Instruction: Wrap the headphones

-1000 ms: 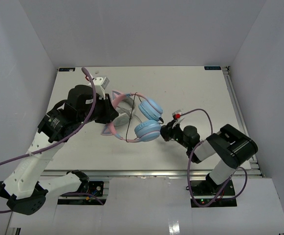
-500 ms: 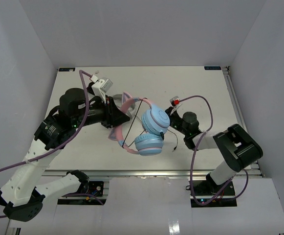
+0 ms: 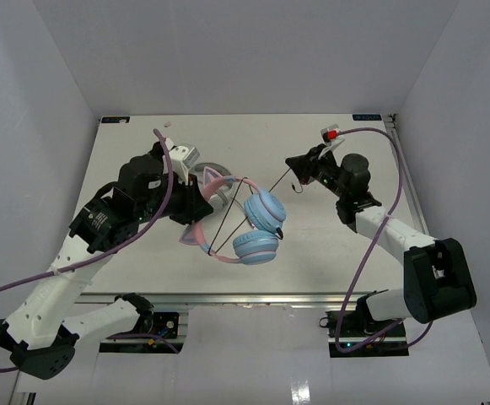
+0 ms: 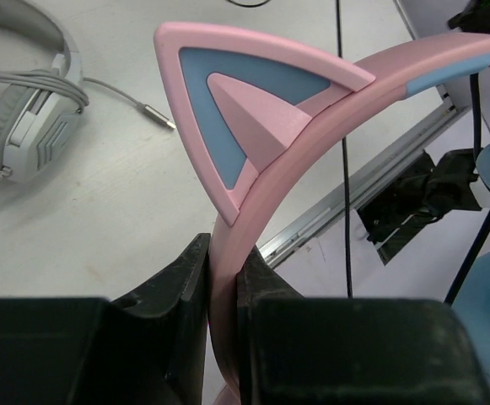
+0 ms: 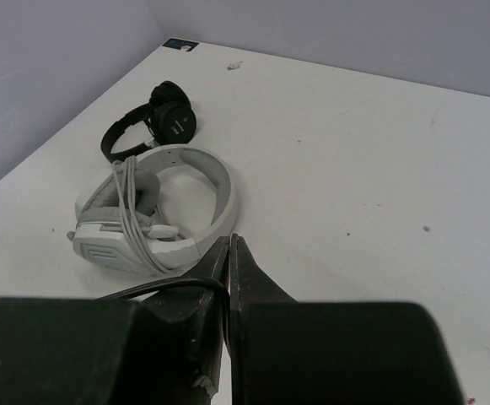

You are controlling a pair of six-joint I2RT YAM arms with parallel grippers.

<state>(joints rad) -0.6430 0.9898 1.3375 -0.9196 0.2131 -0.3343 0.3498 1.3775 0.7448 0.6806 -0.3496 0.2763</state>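
Note:
The headphones have a pink cat-eared headband (image 3: 219, 181) and two light blue ear cups (image 3: 263, 210). They are held above the table's middle. My left gripper (image 3: 201, 202) is shut on the headband, and the left wrist view shows the band (image 4: 253, 126) pinched between the jaws of the gripper (image 4: 223, 278). My right gripper (image 3: 293, 162) is behind and to the right of the cups. It is shut on the thin dark cable (image 3: 243, 211), which runs taut across the ear cups. The right wrist view shows the cable (image 5: 160, 287) entering the closed gripper (image 5: 229, 246).
Grey-white headphones (image 5: 152, 211) with a bundled cord lie on the table behind my left gripper. They also show in the left wrist view (image 4: 25, 110). Small black headphones (image 5: 164, 118) lie beyond them. White walls enclose the table (image 3: 337, 245).
My right gripper has moved from the front near the ear cups to the back right, pulling the cable taut. The left gripper has turned the headphones slightly.

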